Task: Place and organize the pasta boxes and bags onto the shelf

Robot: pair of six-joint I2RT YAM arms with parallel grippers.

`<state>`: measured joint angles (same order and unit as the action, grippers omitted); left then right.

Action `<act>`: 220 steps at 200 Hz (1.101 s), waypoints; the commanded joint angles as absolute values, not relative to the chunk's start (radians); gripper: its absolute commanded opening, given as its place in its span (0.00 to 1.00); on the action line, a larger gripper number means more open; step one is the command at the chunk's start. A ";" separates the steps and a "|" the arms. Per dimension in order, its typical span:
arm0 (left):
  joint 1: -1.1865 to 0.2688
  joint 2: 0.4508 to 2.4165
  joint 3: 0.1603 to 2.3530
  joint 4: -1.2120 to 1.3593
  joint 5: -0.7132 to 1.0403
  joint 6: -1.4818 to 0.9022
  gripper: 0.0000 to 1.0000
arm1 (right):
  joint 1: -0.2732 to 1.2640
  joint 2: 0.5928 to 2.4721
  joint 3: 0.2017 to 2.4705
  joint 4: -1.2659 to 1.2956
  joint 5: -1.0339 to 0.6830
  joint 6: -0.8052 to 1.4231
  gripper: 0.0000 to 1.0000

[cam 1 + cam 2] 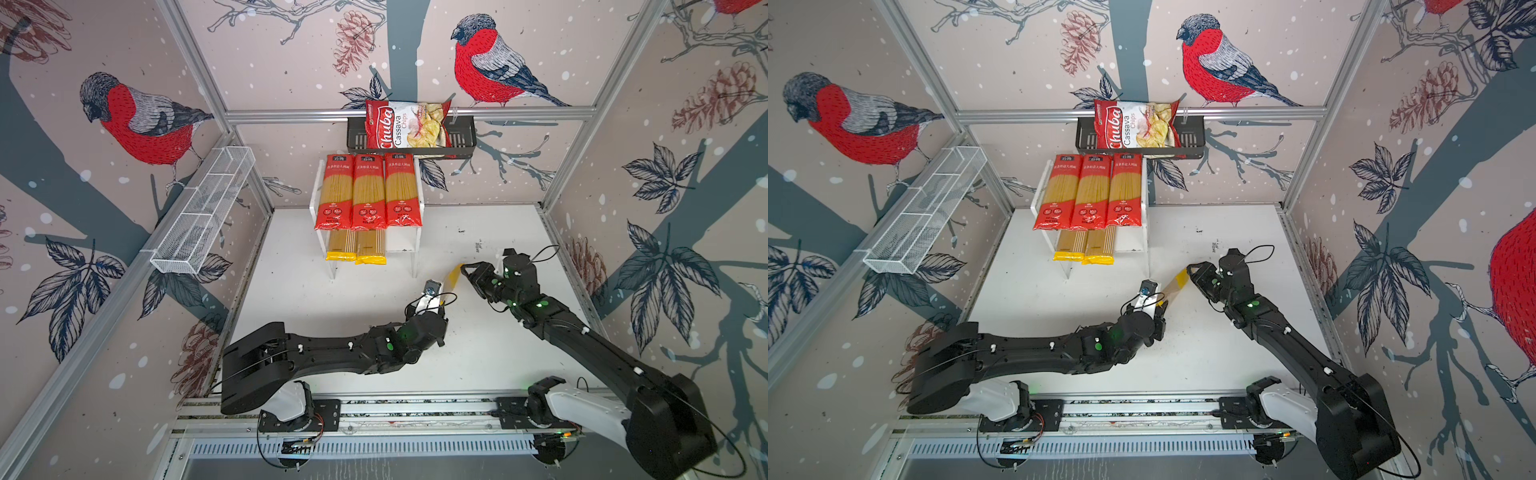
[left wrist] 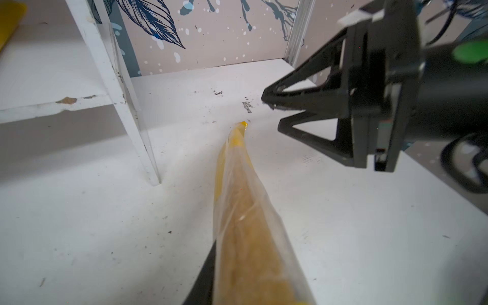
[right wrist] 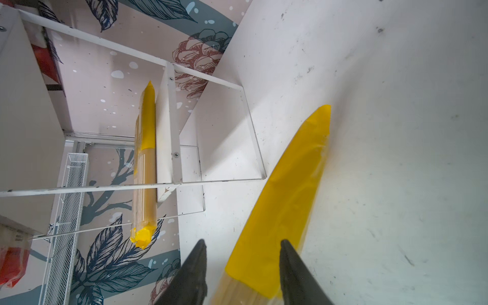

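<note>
Left gripper (image 1: pixel 442 303): closed on the near end of one yellow packet (image 2: pixel 245 224), which points out across the table (image 1: pixel 332 332) toward the back wall, right of the shelf (image 1: pixel 401 242).
Right gripper (image 2: pixel 273 114): jaws apart, holding nothing, tips just beside the packet's far yellow end.
Risk, droop: a long packet pinched at one end may sag or twist out of the grip, and the spaghetti inside could snap.
Risk, snag: open fingers so near the free end could catch the wrapper if either arm moves.
Risk, shelf: the free slot on the lower tier lies next to the right front leg (image 1: pixel 415 266); a skewed approach could strike it or shove the neighbours.
Count, top board: three red packets (image 1: pixel 368 191), side by side.
Count, lower tier: two yellow packets (image 1: pixel 357 249), ends sticking out in front.
Count, off the shelf: one, the packet in hand; six in all.
Count, others: one chips bag (image 1: pixel 405 124) in one black basket (image 1: pixel 461 139), one wire tray (image 1: pixel 203 212), two arms.
</note>
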<state>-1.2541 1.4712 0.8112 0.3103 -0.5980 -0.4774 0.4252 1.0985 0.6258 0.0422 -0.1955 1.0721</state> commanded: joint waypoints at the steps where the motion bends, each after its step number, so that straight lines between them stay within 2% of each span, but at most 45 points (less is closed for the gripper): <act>1: -1.245 1.440 0.793 0.371 -0.535 -0.631 0.04 | 0.426 1.102 0.608 0.076 -0.222 1.076 0.46; 41: -1.223 1.419 0.703 0.431 -0.455 -0.792 0.06 | 0.428 1.104 0.596 0.085 -0.225 1.078 0.46; 109: -1.177 1.358 0.531 0.496 -0.436 -1.033 0.20 | 0.474 1.123 0.566 0.117 -0.213 1.099 0.46; 150: -1.175 1.358 0.488 0.542 -0.387 -1.092 0.33 | 0.516 1.165 0.567 0.148 -0.206 1.115 0.46; 183: -1.175 1.361 0.471 0.539 -0.360 -1.122 0.50 | 0.528 1.184 0.568 0.148 -0.189 1.108 0.46; 220: -1.175 1.312 0.489 0.426 -0.387 -1.100 0.63 | 0.552 1.212 0.545 0.134 -0.177 1.100 0.47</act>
<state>-1.1755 1.3418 0.4725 0.4564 -0.3679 -1.1030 0.5385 1.1988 0.5571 0.1246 -0.2031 1.1023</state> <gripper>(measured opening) 0.593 0.464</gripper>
